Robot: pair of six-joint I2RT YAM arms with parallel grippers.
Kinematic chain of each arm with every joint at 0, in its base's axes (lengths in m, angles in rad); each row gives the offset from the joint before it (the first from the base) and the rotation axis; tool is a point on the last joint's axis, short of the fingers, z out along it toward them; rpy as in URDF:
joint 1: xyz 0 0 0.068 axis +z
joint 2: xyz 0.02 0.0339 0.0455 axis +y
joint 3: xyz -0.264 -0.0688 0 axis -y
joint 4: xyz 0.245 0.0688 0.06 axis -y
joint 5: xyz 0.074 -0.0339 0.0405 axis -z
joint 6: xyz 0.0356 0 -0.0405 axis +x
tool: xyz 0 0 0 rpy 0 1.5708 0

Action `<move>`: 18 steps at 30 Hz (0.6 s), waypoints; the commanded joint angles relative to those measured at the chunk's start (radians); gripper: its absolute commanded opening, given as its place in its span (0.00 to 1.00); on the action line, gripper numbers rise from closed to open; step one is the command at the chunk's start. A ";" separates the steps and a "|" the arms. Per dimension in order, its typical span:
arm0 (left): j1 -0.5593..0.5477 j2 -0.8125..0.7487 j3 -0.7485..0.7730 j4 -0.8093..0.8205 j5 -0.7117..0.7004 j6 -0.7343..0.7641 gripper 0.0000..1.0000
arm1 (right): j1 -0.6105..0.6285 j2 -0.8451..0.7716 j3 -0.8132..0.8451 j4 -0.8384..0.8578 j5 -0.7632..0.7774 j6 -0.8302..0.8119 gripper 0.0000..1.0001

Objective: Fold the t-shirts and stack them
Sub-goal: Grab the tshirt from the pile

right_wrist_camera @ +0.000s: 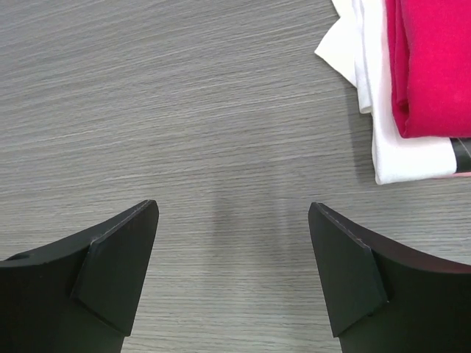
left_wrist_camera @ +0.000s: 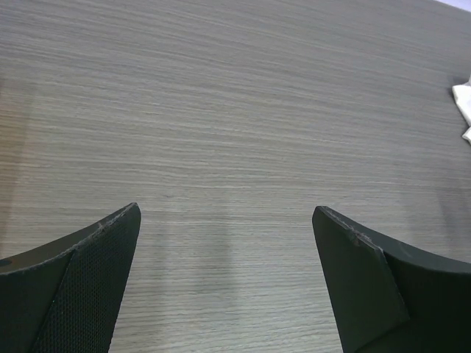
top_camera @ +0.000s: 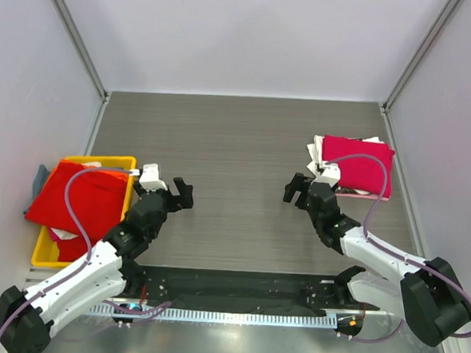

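The left gripper (top_camera: 185, 195) hangs with jaws spread wide and nothing between them, over the bare wood-grain table (top_camera: 238, 137); the right gripper (top_camera: 292, 188) is just as wide apart and empty. Near the right gripper, at the table's far right, lies a folded stack, a magenta-pink t-shirt (top_camera: 358, 164) on top of a white t-shirt (right_wrist_camera: 397, 158). At the left edge a red t-shirt (top_camera: 82, 199) is heaped unfolded over the yellow crate (top_camera: 100, 159)

Bright even light, soft faint shadows, sharp focus
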State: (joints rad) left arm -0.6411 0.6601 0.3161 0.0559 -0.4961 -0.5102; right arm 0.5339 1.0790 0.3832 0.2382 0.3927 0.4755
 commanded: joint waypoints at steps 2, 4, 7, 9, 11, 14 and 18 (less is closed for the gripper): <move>-0.002 0.041 0.029 0.030 -0.028 0.016 1.00 | 0.001 -0.024 -0.006 0.071 0.033 0.043 0.92; -0.002 0.061 0.040 0.021 -0.058 0.001 1.00 | 0.000 -0.018 0.020 -0.006 0.057 0.127 1.00; -0.002 0.081 0.077 -0.027 -0.123 -0.066 1.00 | 0.000 0.005 0.108 -0.123 0.047 0.103 1.00; -0.002 0.084 0.087 -0.083 -0.189 -0.128 1.00 | 0.000 0.025 0.097 -0.114 0.077 0.089 0.97; 0.003 0.067 0.116 -0.250 -0.269 -0.300 1.00 | 0.000 0.029 0.092 -0.105 0.103 0.086 0.90; 0.049 0.070 0.229 -0.568 -0.354 -0.554 0.84 | 0.000 0.000 0.086 -0.119 0.121 0.097 0.81; 0.204 0.186 0.411 -0.879 -0.300 -0.616 0.83 | 0.000 -0.047 0.036 -0.088 0.133 0.103 0.80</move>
State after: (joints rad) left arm -0.5194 0.7822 0.5892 -0.5045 -0.7288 -0.9459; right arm 0.5335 1.0748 0.4385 0.1116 0.4660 0.5571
